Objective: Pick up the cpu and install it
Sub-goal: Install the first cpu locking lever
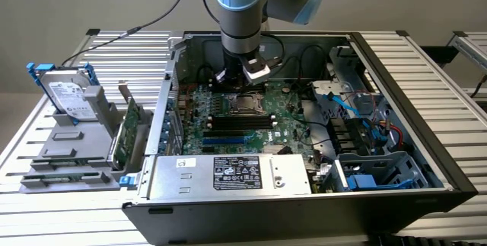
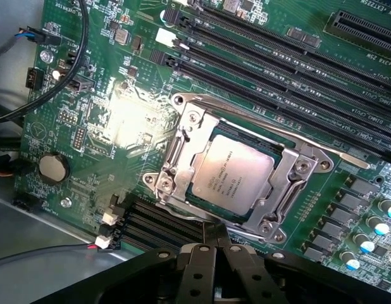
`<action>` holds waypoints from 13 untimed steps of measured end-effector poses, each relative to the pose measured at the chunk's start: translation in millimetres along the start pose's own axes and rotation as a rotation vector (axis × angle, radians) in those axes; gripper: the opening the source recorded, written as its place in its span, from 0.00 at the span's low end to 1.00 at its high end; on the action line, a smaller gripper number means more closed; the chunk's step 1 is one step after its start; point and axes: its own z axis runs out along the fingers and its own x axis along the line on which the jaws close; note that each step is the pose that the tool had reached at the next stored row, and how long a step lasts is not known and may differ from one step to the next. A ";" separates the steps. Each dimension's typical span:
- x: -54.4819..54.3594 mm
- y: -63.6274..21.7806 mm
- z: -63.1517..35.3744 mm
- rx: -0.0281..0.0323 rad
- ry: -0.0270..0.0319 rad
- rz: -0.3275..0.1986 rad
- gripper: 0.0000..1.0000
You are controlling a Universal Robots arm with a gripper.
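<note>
The cpu (image 2: 233, 180) lies flat in its socket on the green board (image 2: 88, 183), ringed by the metal frame (image 2: 183, 142). The tool (image 2: 216, 235) hovers just beside it, fingers together, gripping nothing. By my reading, seating is what matters here: the chip should be level and square, no corner riding up, and any touch light and straight down.
</note>
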 end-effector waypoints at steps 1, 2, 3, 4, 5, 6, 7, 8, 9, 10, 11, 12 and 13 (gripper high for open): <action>0.0 0.0 0.0 0.0000 0.0000 0.000 0.11; 0.0 0.0 0.0 0.0000 0.0000 0.000 0.11; 0.0 0.0 0.0 0.0000 0.0000 0.000 0.11; 0.0 0.0 0.0 0.0000 0.0000 0.000 0.11; 0.1 -0.1 0.0 0.0000 -0.0002 0.000 0.11; 0.1 -0.1 0.0 0.0000 -0.0002 0.000 0.11; 0.2 -0.3 0.1 -0.0001 -0.0002 0.000 0.11; 0.2 -0.4 0.1 -0.0001 -0.0002 0.000 0.11; 0.2 -0.5 0.1 -0.0001 -0.0003 0.000 0.11; 0.3 -0.7 0.1 -0.0001 -0.0003 0.000 0.11; 0.3 -0.8 0.2 -0.0001 -0.0002 0.000 0.11; 0.4 -0.9 0.2 0.0000 -0.0001 0.000 0.11; 0.4 -1.0 0.3 -0.0001 -0.0002 0.000 0.11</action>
